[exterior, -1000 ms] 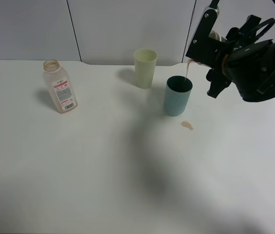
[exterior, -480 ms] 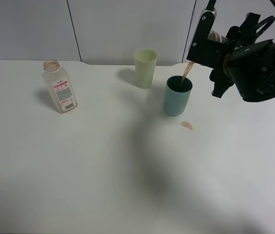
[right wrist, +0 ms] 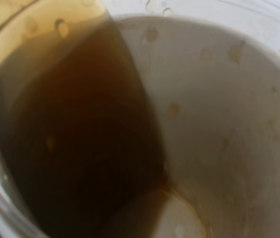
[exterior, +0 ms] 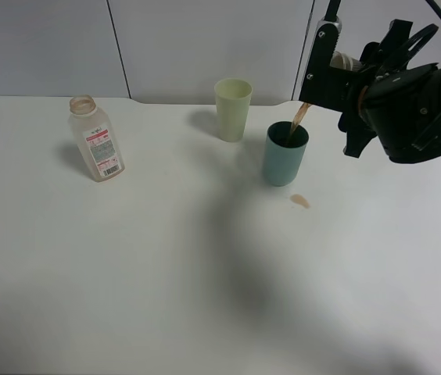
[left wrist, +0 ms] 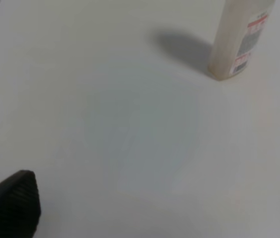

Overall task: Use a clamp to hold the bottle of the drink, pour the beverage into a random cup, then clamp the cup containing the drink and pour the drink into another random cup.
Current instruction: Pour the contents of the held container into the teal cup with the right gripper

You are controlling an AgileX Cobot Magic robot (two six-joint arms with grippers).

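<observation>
Right end effector (exterior: 331, 69): you see it raised above the teal cup (exterior: 285, 153), clamped tight on the cup containing the drink (exterior: 344, 59), which is tipped steeply and mostly hidden behind the black arm.
Beverage (exterior: 299, 119): a thin brown stream falls from the tilted cup into the teal cup; your right wrist view looks into the held cup, liquid pooled to one side (right wrist: 80, 134).
Left end effector: your wrist view shows only its black fingertips (left wrist: 12, 202), spread wide, holding nothing.
Bottle (exterior: 95, 138): upright, capless, on the desk (exterior: 127, 273), far left, well apart from the cups.
Pale green cup (exterior: 232, 108): upright, just behind the teal cup.
Spill (exterior: 300, 201): small brown spot beside the teal cup.
</observation>
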